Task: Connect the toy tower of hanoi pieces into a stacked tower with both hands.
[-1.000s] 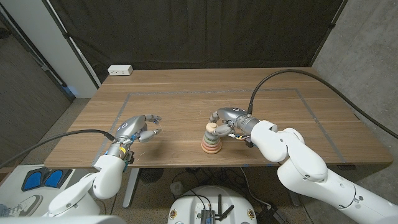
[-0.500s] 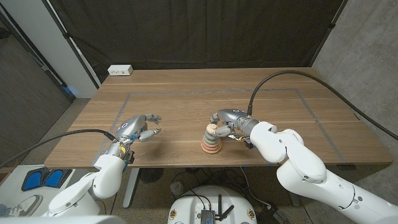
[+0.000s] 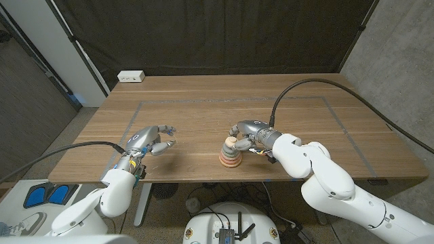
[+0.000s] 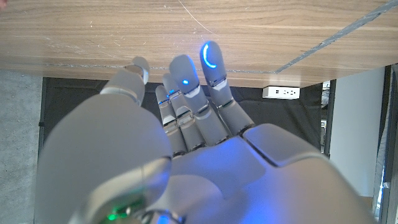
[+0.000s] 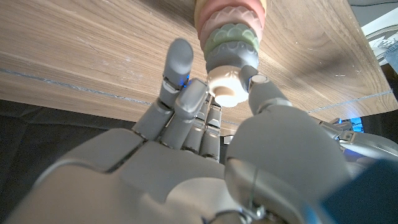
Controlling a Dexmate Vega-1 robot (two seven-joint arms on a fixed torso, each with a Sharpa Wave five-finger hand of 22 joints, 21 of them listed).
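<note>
Two hands are being shown over the wooden table [image 3: 203,108]. The toy tower [image 3: 230,154] is standing upright near the table's front edge, about midway across, and it is being made up of stacked rings: pinkish ones at the base, a green one [image 5: 231,41] and a grey one [image 5: 231,60] above them, and a cream cap [image 5: 226,87] on top. The right hand [image 3: 249,135] is being held just beside the tower, and in the right wrist view the cream cap is being pinched between its thumb and the fingers [image 5: 178,68], with the remaining fingers reaching past the stack. The left hand [image 3: 150,140] is being kept well apart from the tower, toward the robot's left, with fingers [image 4: 210,62] loosely curled and spread and nothing being held in them. A white power strip [image 3: 131,76] is lying at the far left corner.
</note>
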